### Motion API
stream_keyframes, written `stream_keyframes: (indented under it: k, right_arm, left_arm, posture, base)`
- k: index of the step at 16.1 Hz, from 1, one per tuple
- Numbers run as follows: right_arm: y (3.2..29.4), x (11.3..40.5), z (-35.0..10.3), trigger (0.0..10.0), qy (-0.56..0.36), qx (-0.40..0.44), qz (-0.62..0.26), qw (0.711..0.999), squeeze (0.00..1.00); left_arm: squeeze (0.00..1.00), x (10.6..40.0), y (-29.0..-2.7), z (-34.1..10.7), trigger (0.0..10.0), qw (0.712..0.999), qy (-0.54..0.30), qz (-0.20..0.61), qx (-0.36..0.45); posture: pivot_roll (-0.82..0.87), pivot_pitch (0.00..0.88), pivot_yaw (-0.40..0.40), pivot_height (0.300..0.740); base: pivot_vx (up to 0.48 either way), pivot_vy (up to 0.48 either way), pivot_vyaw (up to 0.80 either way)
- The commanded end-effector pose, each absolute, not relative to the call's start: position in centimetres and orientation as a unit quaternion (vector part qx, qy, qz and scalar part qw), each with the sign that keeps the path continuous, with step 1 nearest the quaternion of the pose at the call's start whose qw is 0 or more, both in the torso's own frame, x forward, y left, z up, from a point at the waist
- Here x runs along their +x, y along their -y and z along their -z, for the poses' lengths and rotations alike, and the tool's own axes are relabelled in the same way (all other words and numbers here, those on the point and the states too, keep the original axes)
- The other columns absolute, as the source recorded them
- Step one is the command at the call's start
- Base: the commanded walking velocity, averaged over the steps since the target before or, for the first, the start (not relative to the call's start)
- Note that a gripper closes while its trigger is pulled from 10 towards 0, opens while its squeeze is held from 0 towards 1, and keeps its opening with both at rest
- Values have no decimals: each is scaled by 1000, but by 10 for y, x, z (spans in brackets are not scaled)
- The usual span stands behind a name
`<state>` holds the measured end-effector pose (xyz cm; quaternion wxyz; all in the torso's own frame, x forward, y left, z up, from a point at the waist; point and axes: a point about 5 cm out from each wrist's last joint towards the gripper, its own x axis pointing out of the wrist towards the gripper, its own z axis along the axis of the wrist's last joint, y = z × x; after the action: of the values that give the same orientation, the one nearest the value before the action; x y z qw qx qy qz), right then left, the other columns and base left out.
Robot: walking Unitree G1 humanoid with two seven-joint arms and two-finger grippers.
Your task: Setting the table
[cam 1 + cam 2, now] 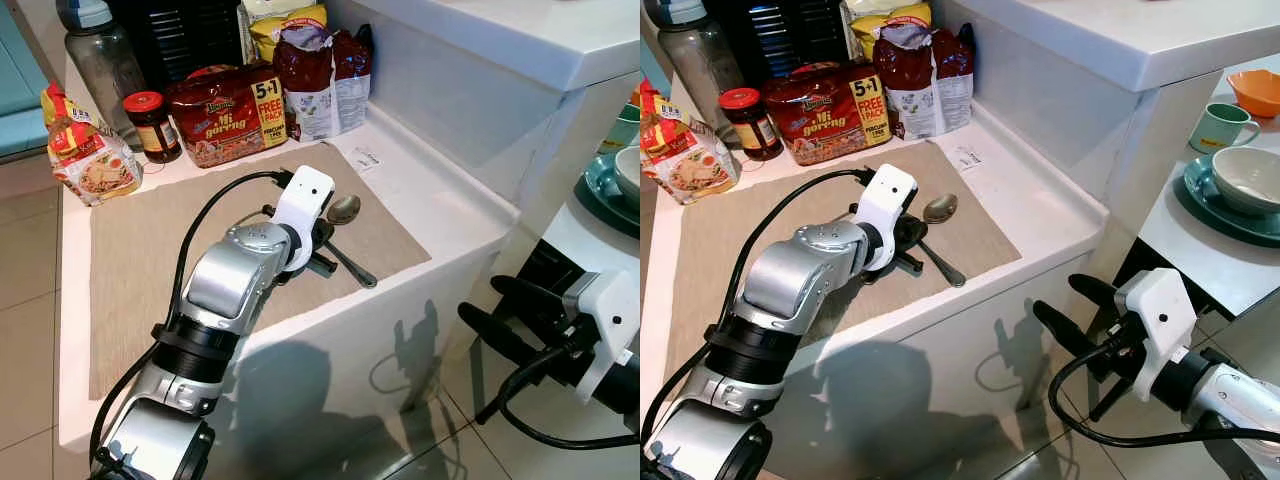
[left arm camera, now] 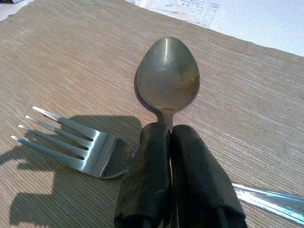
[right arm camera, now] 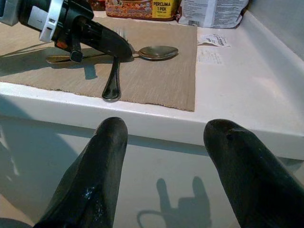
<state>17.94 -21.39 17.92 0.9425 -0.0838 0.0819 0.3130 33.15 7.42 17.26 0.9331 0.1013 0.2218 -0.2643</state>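
Note:
A metal spoon (image 2: 167,78) lies on the beige placemat (image 1: 140,250) on the white counter, its bowl pointing away from my left gripper (image 2: 168,130). That gripper is down on the mat, shut on the spoon's neck just behind the bowl. A fork (image 2: 83,149) lies crossed under the same spot, with its tines beside the fingers and its handle (image 1: 355,268) running toward the counter's front edge. My right gripper (image 1: 1056,294) hangs open and holds nothing, in front of the counter.
Noodle packs (image 1: 228,112), a red-lidded jar (image 1: 152,125), a bottle (image 1: 100,60) and snack bags (image 1: 320,75) line the counter's back. A paper slip (image 1: 365,157) lies past the mat. To the right, a table carries a bowl (image 1: 1250,175) on a teal plate and a mug (image 1: 1220,125).

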Motion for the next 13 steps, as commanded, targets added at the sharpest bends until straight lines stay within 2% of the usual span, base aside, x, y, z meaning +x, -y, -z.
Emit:
stream_keyframes:
  k: [1, 2, 5, 7, 8, 9, 13]
  right_arm:
    - [214, 180, -181, 10000, -75, -87, -313, 943, 0]
    - [214, 180, -182, 10000, -72, -88, -310, 944, 0]
    - [214, 185, -187, 10000, -45, -76, -293, 952, 0]
    - [212, 187, -188, 10000, -32, -64, -283, 956, 0]
    - [210, 192, -192, 10000, -6, -40, -263, 964, 0]
    - [208, 197, -195, 10000, 15, -30, -244, 969, 0]
    - [191, 213, -188, 10000, 28, 5, -220, 975, 0]
  left_arm:
    - [0, 333, -72, -180, 0, 936, -209, 268, 95]
    - [0, 334, -72, -186, 0, 940, -191, 272, 81]
    - [0, 328, -82, -237, 0, 956, -38, 291, -12]
    - [0, 324, -95, -244, 0, 959, -19, 281, -26]
    - [0, 314, -106, -255, 0, 960, 60, 275, -12]
    - [0, 309, -114, -254, 10000, 966, 76, 249, -11]
    - [0, 290, -130, -226, 10000, 979, 43, 196, 13]
  posture:
    - [-95, 0, 73, 740]
    - [-95, 0, 73, 740]
    - [-83, 0, 68, 740]
    - [-64, 0, 60, 740]
    - [-47, 0, 52, 740]
    - [-30, 0, 42, 740]
    - [23, 0, -2, 740]
  base:
    - [0, 0, 0]
    - [0, 0, 0]
    - [0, 0, 0]
    - [0, 0, 0]
    - [0, 0, 0]
    - [0, 0, 0]
    - [0, 0, 0]
